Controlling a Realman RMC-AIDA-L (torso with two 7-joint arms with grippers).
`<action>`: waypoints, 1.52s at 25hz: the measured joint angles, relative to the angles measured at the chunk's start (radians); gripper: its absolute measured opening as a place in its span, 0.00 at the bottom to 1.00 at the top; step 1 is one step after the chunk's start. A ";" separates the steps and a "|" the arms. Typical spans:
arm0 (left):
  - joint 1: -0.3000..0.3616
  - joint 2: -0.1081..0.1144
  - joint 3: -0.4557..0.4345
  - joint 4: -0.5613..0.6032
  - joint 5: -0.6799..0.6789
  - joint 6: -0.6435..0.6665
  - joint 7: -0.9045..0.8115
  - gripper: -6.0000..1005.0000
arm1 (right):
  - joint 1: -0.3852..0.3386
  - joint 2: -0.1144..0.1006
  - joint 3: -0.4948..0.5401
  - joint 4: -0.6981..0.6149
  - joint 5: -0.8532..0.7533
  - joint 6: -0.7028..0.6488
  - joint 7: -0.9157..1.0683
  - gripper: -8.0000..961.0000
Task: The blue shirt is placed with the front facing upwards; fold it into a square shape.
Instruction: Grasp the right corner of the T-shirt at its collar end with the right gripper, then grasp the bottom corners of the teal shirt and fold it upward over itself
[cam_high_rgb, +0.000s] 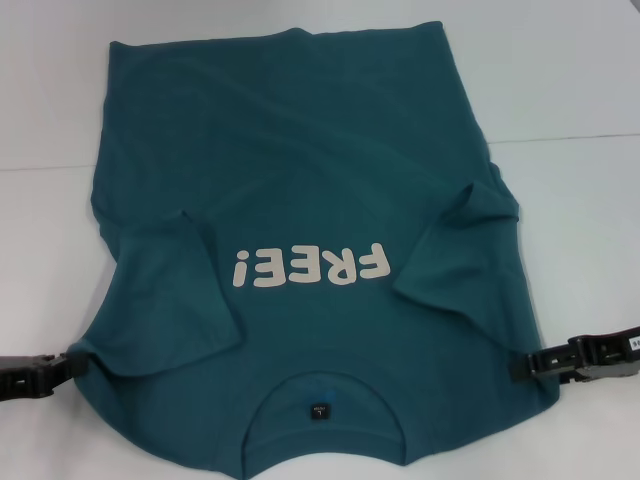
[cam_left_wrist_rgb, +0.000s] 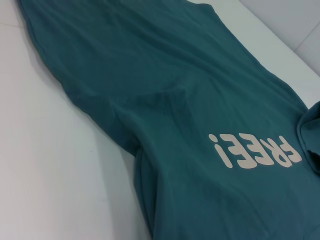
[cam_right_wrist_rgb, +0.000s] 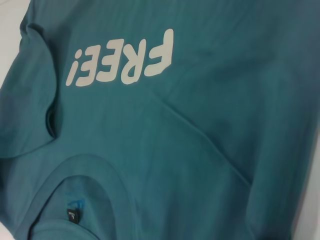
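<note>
Teal-blue cotton fills the white table (cam_high_rgb: 580, 80), where one blue shirt (cam_high_rgb: 300, 160) is spread front upward, its collar (cam_high_rgb: 322, 385) at the near edge and its hem at the far side. One line of cream "FREE!" lettering (cam_high_rgb: 310, 266) is seen across the chest, and one small black tag (cam_high_rgb: 318, 411) is seen inside the round collar. Both of the two short sleeves are folded inward over the body, one on the left (cam_high_rgb: 165, 290) and one on the right (cam_high_rgb: 465, 240). Two grippers are seen low at the near corners: the left gripper (cam_high_rgb: 70, 362) is placed against the shirt's near left edge, and the right gripper (cam_high_rgb: 518, 366) against its near right edge. The left claw is clenched on the cloth, but whether the right claw is clenched on it or released cannot be told from these views. No fingers are shown in the two wrist views, only the shirt.
</note>
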 joint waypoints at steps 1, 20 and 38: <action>0.000 0.000 0.000 0.000 0.000 0.000 0.000 0.00 | -0.002 -0.001 0.001 -0.001 0.000 0.000 0.001 0.84; 0.000 -0.002 0.000 -0.001 -0.001 0.005 0.004 0.00 | -0.007 -0.024 0.008 -0.001 -0.043 0.006 0.038 0.39; 0.002 0.008 -0.027 0.009 -0.003 0.056 -0.016 0.00 | -0.063 -0.012 0.060 -0.036 0.012 -0.001 -0.035 0.04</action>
